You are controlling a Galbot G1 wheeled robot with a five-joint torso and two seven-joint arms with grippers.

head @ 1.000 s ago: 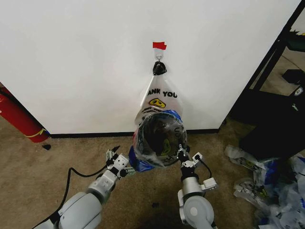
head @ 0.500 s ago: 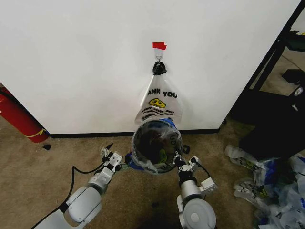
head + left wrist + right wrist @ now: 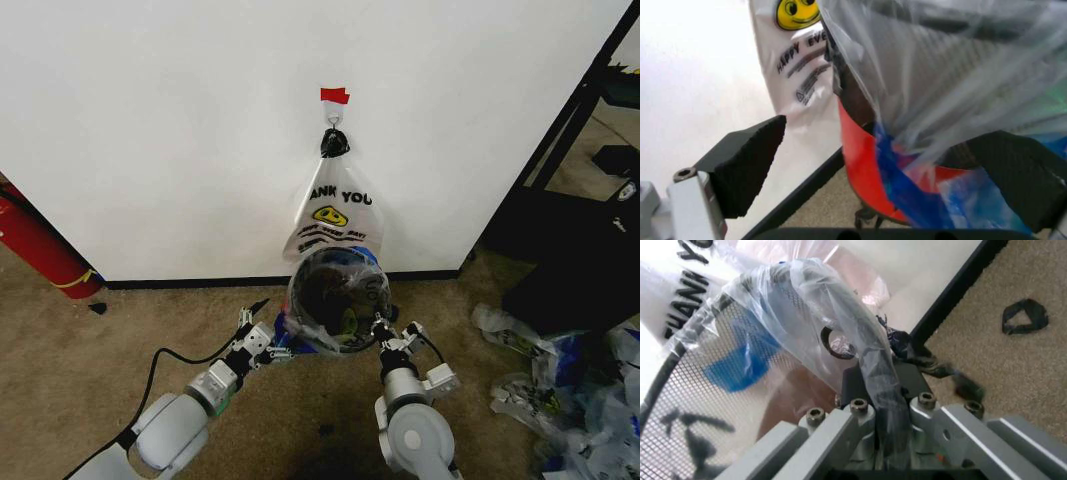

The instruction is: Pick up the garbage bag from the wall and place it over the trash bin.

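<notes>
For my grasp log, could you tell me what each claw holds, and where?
The right claw clamps the trash bin rim and the garbage bag over it. The left claw is open beside the bag, holding nothing.

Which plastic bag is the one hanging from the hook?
The white bag with "THANK YOU" and a yellow smiley hangs from the hook on the wall. The see-through garbage bag with blue patches is draped over the trash bin instead.
</notes>
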